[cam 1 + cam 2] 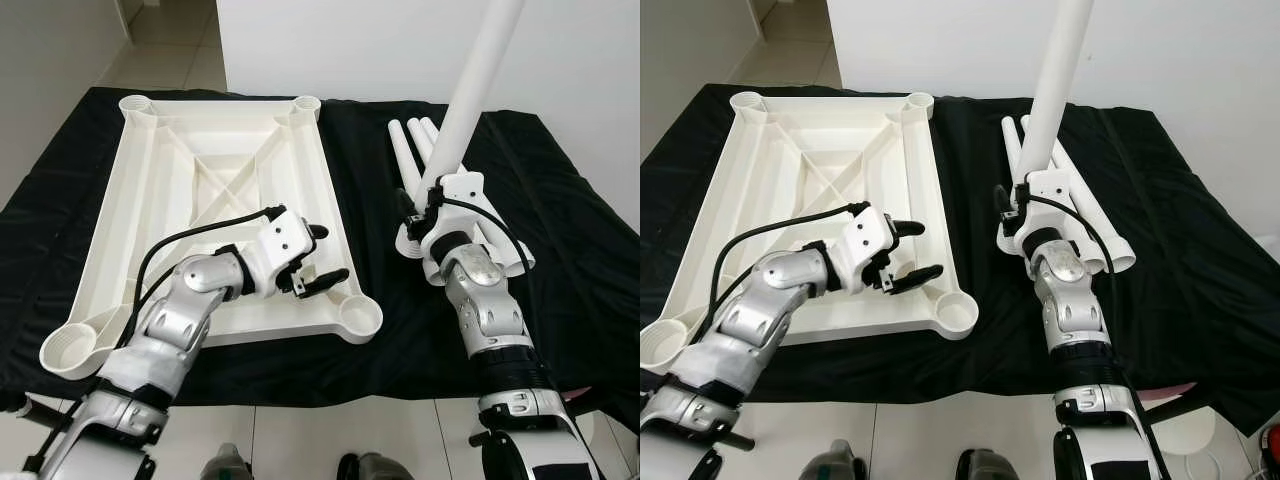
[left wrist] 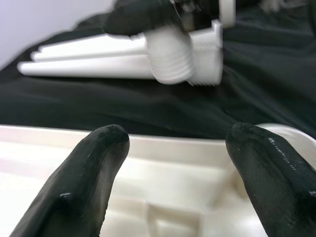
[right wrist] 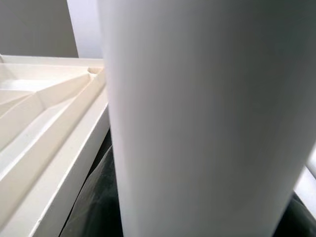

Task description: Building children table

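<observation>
Inverted, the tabletop [image 1: 210,190] lies at 10 o'clock on the black cloth [image 1: 580,250]. Right gripper [image 1: 425,205] clamps a table leg [image 1: 470,90] upright; left gripper [image 1: 318,258], fingers spread, hovers beside the near corner socket [image 1: 358,316]. Judged best: align the threaded end squarely, then twist.

Head cams look down, share tabletop [image 1: 215,200]; wrist cams close-up along hands.

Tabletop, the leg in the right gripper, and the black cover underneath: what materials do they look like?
Tabletop: likely moulded plastic, cream, matte; cast ribs and round corner sockets underneath. Leg held by the right gripper: likely the same plastic, smooth white tube with a moulded thread at its end. Cover: black fabric, matte, with creases.
</observation>
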Motion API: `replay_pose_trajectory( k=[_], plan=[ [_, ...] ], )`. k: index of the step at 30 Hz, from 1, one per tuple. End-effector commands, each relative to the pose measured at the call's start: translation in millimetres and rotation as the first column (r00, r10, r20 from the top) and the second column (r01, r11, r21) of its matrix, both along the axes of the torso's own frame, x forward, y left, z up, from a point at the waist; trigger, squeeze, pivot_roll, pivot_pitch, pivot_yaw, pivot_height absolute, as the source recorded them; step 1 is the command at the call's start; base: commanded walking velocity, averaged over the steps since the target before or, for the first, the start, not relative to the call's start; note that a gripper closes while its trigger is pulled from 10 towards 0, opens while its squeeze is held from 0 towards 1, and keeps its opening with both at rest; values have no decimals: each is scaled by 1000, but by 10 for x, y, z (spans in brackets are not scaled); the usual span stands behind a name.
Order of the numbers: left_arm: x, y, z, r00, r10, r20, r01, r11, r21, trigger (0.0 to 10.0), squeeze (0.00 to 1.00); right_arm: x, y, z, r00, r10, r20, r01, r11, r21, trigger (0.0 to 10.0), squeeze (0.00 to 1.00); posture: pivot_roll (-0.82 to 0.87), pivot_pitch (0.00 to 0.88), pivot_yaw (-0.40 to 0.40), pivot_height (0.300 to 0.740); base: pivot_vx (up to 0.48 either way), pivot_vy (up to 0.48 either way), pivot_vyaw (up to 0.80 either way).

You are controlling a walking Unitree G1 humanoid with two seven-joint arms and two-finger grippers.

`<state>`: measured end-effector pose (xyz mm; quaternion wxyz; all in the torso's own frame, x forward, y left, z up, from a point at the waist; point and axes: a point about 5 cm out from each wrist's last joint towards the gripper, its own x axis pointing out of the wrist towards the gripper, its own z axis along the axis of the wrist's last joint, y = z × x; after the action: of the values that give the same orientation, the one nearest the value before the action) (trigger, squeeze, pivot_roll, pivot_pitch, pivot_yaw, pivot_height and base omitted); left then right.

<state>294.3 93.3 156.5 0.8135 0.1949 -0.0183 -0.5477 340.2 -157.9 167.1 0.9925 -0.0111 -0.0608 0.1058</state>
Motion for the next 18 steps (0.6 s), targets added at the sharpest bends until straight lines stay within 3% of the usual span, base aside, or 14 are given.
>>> replay_pose_trajectory(
  k=[1,3,10,13,14,15,18],
  plan=[
    [-82,2,-104,995,-59,-78,62,997,38,10000,0,-24,-12,33,1000,12,28,-12,1000,7,10000,0,89,6,-42,740,0,0,0],
    [-130,65,-181,992,-57,-113,66,995,77,10000,0,-34,-26,32,999,18,30,-18,1000,4,10000,0,92,4,-43,740,0,0,0],
    [-151,169,-334,994,-26,-105,48,975,219,10000,0,-21,-72,40,1000,8,27,-8,1000,-7,10000,0,90,0,-41,740,0,0,0],
    [-68,186,-380,997,41,-73,-20,964,267,10000,0,-13,-77,48,1000,7,30,-7,1000,-9,10000,0,88,0,-39,740,0,0,0],
    [85,194,-358,988,157,-12,-147,948,281,10000,0,-10,-72,55,999,9,32,-9,1000,-8,10000,0,83,0,-37,740,0,0,0],
    [134,199,-345,981,195,8,-189,941,281,10000,0,-10,-69,56,999,9,33,-9,1000,-7,10000,0,83,0,-37,740,0,0,0],
    [197,187,-312,971,237,24,-234,935,266,10000,0,-13,-59,56,999,12,34,-12,1000,-6,10000,0,80,0,-35,740,0,0,0]
  ],
)
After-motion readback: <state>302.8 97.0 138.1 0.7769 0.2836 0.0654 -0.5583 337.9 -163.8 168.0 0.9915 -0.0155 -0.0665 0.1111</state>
